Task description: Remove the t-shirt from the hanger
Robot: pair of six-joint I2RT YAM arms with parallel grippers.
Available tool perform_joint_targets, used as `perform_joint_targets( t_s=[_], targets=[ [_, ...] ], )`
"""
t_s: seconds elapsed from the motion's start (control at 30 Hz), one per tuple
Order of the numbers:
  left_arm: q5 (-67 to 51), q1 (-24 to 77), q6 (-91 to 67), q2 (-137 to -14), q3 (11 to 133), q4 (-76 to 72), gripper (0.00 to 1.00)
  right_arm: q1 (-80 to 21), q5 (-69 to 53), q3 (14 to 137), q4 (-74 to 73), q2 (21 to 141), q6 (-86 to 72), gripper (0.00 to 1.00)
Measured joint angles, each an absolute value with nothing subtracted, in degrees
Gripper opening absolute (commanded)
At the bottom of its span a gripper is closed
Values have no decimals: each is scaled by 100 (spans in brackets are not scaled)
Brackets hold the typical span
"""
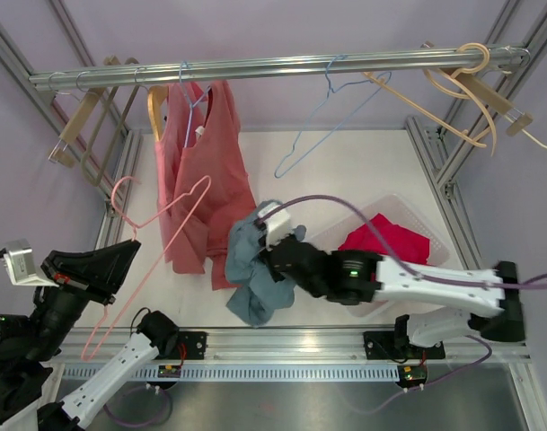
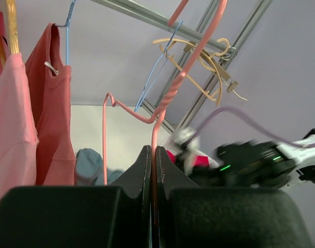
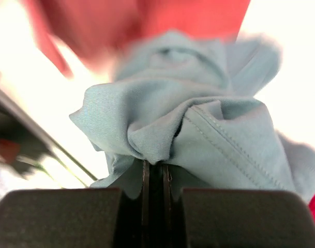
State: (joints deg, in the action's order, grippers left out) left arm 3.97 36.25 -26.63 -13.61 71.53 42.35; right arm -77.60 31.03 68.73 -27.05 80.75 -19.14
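Note:
My right gripper (image 1: 266,258) is shut on a bunched grey-blue t-shirt (image 1: 251,269), which hangs from the jaws in front of the red shirts; it fills the right wrist view (image 3: 198,129). My left gripper (image 1: 129,251) is shut on the wire of a bare pink hanger (image 1: 156,233), held up at the left with no cloth on it. In the left wrist view the pink wire (image 2: 162,111) runs up from between the closed jaws.
A rail (image 1: 273,67) across the top carries pink and red shirts (image 1: 206,171) on hangers, an empty blue hanger (image 1: 322,117) and wooden hangers (image 1: 462,85). A clear bin (image 1: 430,224) at the right holds a red garment (image 1: 390,241). Frame posts stand on both sides.

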Motion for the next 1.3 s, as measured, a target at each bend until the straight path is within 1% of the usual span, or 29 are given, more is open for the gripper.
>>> perform_joint_targets(
  t_s=[0.1,0.2,0.27,0.4,0.47,0.53,0.67,0.73,0.83,0.97,1.1,1.2,1.3],
  targets=[
    [340,3625,-2709,-1361,6991,4206,0,-7870,3468,7338,-2696,6847,-1601,0],
    [246,3625,-2781,-1361,6840,4121,0,-7859,3994,8119,-2615,6055,-1170,0],
    [145,3621,-2838,-1365,6742,4053,0,-7848,4335,8713,-2526,5848,-808,0],
    [-5,3616,-2912,-1387,6606,3944,0,-7747,4910,9773,-2370,5819,-110,0],
    [-49,3616,-2943,-1402,6578,3911,0,-7618,5116,10141,-2364,5898,165,0],
    [-86,3616,-2965,-1402,6549,3876,0,-7393,5266,10245,-2366,5953,314,0],
    [-137,3616,-3002,-1402,6497,3844,0,-6683,5273,9751,-2644,5920,224,0],
    [-156,3614,-3006,-1402,6471,3841,0,-6313,5190,9188,-2814,5767,27,0],
    [-178,3616,-3006,-1402,6440,3833,0,-6020,5133,8281,-3146,5581,-316,0],
    [-200,3616,-3011,-1406,6394,3782,0,-5931,5170,7133,-3564,5043,-950,0],
    [-228,3614,-3035,-1428,6318,3710,0,-5918,5262,6119,-4130,4053,-1922,0],
    [-239,3614,-3039,-1527,6313,3691,0,-5918,5299,5688,-4720,3463,-2762,0],
    [-239,3614,-3037,-1638,6318,3656,0,-5913,5299,5636,-5295,3188,-3433,0]
  ],
)
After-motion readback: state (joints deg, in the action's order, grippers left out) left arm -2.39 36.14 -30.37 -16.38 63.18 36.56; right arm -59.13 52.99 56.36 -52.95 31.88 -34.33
